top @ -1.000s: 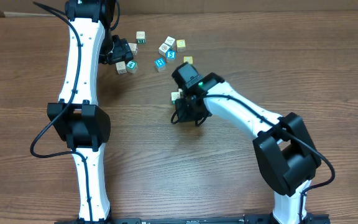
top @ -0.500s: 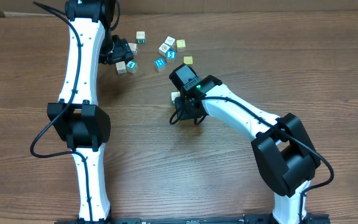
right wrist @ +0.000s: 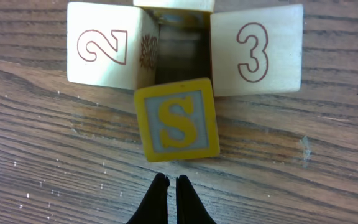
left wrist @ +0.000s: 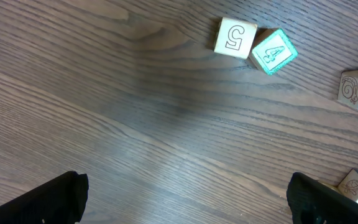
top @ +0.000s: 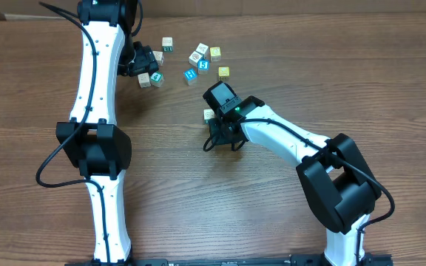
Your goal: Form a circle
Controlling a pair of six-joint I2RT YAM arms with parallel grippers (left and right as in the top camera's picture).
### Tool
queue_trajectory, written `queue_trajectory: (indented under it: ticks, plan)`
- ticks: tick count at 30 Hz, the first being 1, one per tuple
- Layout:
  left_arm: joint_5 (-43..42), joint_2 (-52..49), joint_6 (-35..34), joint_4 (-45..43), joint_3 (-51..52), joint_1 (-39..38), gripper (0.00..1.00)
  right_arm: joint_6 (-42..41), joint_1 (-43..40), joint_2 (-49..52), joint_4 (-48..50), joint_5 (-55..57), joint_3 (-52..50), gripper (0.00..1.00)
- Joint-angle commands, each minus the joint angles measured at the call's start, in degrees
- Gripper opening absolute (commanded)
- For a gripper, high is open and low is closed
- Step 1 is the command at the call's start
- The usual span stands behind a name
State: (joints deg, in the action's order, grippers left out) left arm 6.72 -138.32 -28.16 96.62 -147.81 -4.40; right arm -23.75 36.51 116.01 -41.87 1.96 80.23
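On a wooden table (top: 390, 66), holds left gripper (left wrist: 188, 199) wide and empty, well away from the yellow S cube (right wrist: 176, 119). Has right gripper (right wrist: 169, 200) pinched shut on nothing, just below that S cube. Shows the circle (right wrist: 142, 62) there, tight: 2 cube (right wrist: 104, 50) upper left, 3 cube (right wrist: 257, 53) upper right, fourth cube (right wrist: 174, 5) beyond. Seems nearly done, bar straightening the tilted S cube.

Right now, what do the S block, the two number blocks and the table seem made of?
S block: probably wood, yellow paint, matte, rounded corners. Block 2 and block 3: pale unpainted-looking wood, red outlined digits. Table: brown wood grain, slight sheen; real wood or laminate, cannot tell.
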Motion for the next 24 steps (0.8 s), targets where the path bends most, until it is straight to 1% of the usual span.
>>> queue_trajectory:
  ticks: [1,24]
  plan:
    - [0.92,0.94,-0.17,-0.02,-1.16,0.11,1.00,-0.26,-0.04,-0.92,0.57,1.01,-0.11,0.04]
    - [0.92,0.94,-0.17,-0.02,-1.16,0.11,1.00,-0.26,-0.04,-0.92,2.82,1.01,-0.13,0.04]
